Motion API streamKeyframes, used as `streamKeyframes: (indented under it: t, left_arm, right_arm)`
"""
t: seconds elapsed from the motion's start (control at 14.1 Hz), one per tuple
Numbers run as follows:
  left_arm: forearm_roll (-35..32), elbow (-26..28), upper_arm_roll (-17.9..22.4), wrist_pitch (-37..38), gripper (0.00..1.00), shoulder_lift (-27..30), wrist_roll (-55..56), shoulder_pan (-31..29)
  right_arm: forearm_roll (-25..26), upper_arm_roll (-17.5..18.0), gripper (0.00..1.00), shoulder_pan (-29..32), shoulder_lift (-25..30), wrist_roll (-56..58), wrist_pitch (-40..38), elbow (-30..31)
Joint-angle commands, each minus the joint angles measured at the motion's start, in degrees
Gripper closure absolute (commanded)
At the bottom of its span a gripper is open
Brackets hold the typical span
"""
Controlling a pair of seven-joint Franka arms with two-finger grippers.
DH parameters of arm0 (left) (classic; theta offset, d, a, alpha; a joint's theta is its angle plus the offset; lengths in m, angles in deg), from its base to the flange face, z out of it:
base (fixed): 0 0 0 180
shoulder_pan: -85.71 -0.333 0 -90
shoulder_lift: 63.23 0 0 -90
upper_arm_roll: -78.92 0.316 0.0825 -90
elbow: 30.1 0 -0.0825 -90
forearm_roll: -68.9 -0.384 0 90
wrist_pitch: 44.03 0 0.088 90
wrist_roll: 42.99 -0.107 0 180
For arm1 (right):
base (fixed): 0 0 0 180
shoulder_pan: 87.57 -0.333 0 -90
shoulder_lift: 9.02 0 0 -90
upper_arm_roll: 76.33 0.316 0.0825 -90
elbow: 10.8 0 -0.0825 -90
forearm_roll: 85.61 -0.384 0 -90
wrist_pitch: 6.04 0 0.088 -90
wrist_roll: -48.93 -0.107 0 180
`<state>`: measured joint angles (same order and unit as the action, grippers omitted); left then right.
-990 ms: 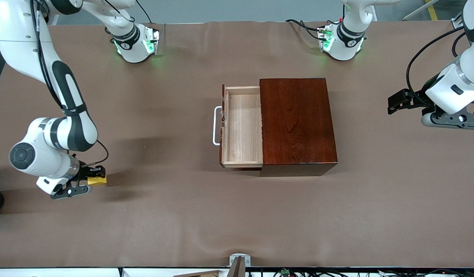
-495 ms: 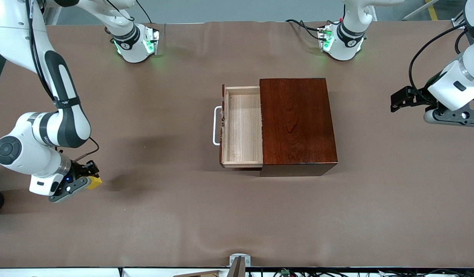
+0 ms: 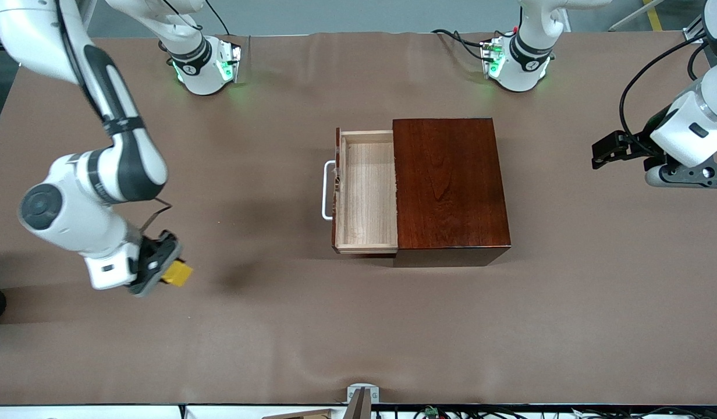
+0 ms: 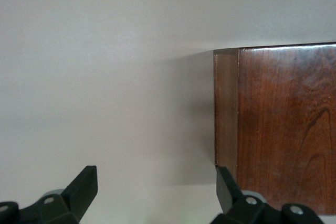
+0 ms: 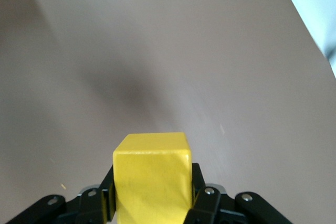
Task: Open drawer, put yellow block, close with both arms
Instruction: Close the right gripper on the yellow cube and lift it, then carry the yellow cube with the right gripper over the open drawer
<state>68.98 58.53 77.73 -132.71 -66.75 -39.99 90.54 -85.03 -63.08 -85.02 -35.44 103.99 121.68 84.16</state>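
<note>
The drawer [image 3: 367, 192] stands pulled open out of the mahogany box [image 3: 448, 183], its pale tray empty and its white handle [image 3: 326, 190] facing the right arm's end of the table. My right gripper [image 3: 173, 269] is shut on the yellow block [image 3: 178, 272] and holds it above the bare table at the right arm's end; the block shows at the bottom of the right wrist view [image 5: 152, 177]. My left gripper [image 3: 604, 154] is open and empty over the table at the left arm's end, apart from the box. The left wrist view shows the box's corner [image 4: 283, 129].
The brown table cover [image 3: 277, 326] is bare around the box. The arm bases [image 3: 204, 64] stand at the table's edge farthest from the front camera. A small metal bracket [image 3: 361, 398] sits at the table's nearest edge.
My right gripper has lifted the yellow block off the table and carried it a short way toward the drawer. The left arm has barely moved.
</note>
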Motion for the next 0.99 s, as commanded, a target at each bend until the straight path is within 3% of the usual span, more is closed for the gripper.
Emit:
streamKeyframes:
  t: [0.0, 0.28, 0.5, 0.71, 0.92]
  left_arm:
    - [0.27, 1.55, 0.22, -0.34, 0.00, 1.77, -0.71, 0.18]
    - [0.27, 1.64, 0.22, -0.34, 0.00, 1.68, -2.29, 0.01]
    - [0.27, 1.55, 0.31, -0.52, 0.00, 1.42, -2.56, -0.52]
    - [0.27, 1.55, 0.31, -1.05, 0.00, 1.33, -2.56, -0.52]
    - [0.27, 1.46, 0.22, -1.40, 0.00, 1.42, -2.56, -0.43]
  right_arm:
    - [0.38, 6.25, 1.00, 0.79, 1.03, 4.60, -0.71, -0.91]
    - [0.56, 13.90, 1.00, -0.17, 0.68, 6.11, -3.42, -3.97]
    - [0.82, 14.18, 1.00, -6.83, -0.63, 7.59, -9.93, -10.30]
    - [1.18, 14.09, 1.00, -12.03, -1.51, 7.08, -12.13, -11.63]
    - [1.96, 13.31, 1.00, -17.73, -5.46, 5.24, -18.35, -19.51]
